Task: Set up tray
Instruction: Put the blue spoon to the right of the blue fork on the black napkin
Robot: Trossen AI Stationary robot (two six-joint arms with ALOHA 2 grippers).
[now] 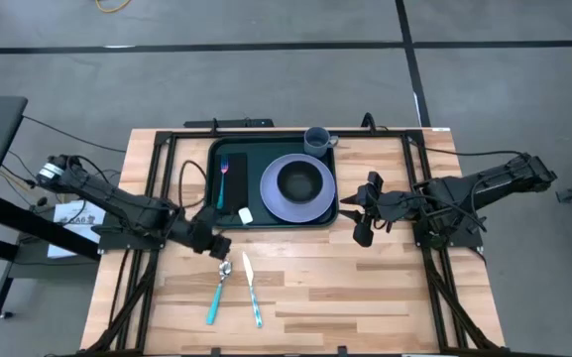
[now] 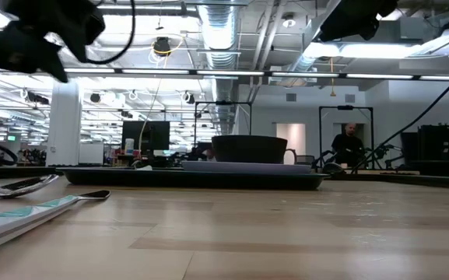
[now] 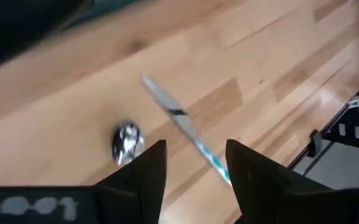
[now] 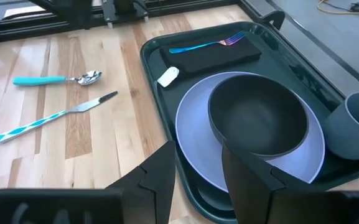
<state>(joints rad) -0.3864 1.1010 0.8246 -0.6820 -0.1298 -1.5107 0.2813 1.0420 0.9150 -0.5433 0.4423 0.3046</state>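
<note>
The dark green tray (image 1: 216, 159) lies at the table's far middle. On it are a lavender plate (image 1: 271, 193) carrying a dark bowl (image 1: 302, 180), a grey mug (image 1: 317, 140) in the far right corner, and a black napkin (image 1: 232, 188) with a fork (image 1: 223, 177) on top. A teal-handled spoon (image 1: 218, 293) and a striped knife (image 1: 252, 290) lie flat on the wood nearer me. My left gripper (image 1: 218, 246) hovers open above the spoon's bowl (image 3: 127, 140) and the knife (image 3: 182, 121). My right gripper (image 1: 363, 223) hangs open beside the tray's right near corner (image 4: 198, 152).
A small white object (image 1: 245, 214) sits on the tray near the napkin's near end. Black frame rails (image 1: 152, 169) run along both table sides. Bare wood (image 1: 365, 297) lies right of the knife. A person (image 2: 347, 144) stands far off in the room.
</note>
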